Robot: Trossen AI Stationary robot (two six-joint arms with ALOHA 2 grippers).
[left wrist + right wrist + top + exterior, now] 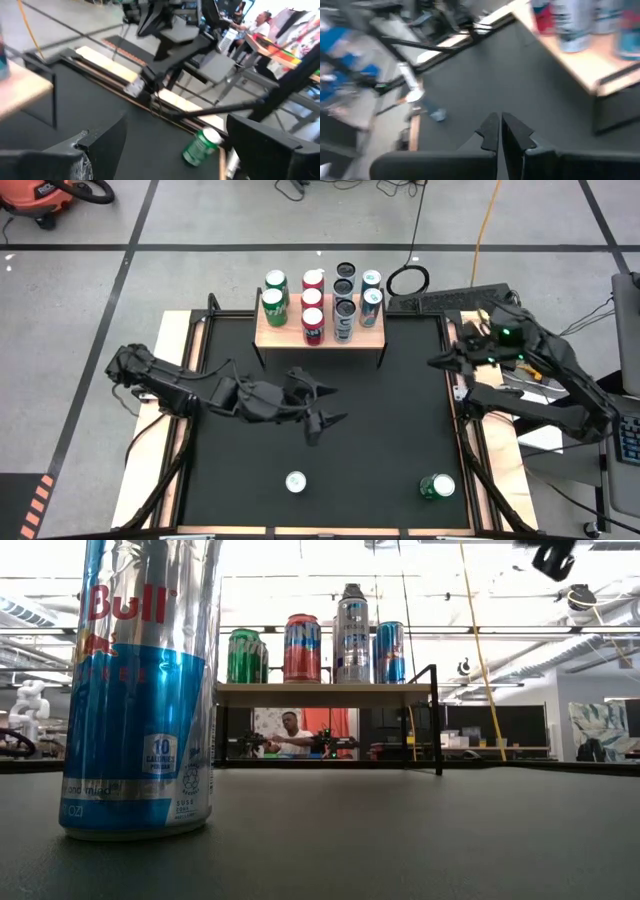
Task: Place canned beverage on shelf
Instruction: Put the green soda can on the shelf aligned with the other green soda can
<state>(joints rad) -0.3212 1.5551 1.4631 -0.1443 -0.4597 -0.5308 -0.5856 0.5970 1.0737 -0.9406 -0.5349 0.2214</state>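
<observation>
You are looking down on a black desk with the shelf, a light-wood board on thin black legs, standing at its far edge in the middle. On the shelf stand 10 cans in rows: 2 green cans at the left, 3 red cans beside them, then 3 dark-topped cans and 2 blue and silver ones at the right. Your left tool hangs over the middle of the desk, in front of the shelf and apart from it, its fingers spread wide with nothing between them. Your right tool waits above the desk's right edge with its 2 fingers pressed together, holding nothing. 2 cans are on the desk near its front edge, well apart from both tools: a tall blue and silver can stands upright near the middle, looming large at the left of the low view, and a green can stands upright near the front right corner. In the low view, a person is seated in the room behind the shelf.
</observation>
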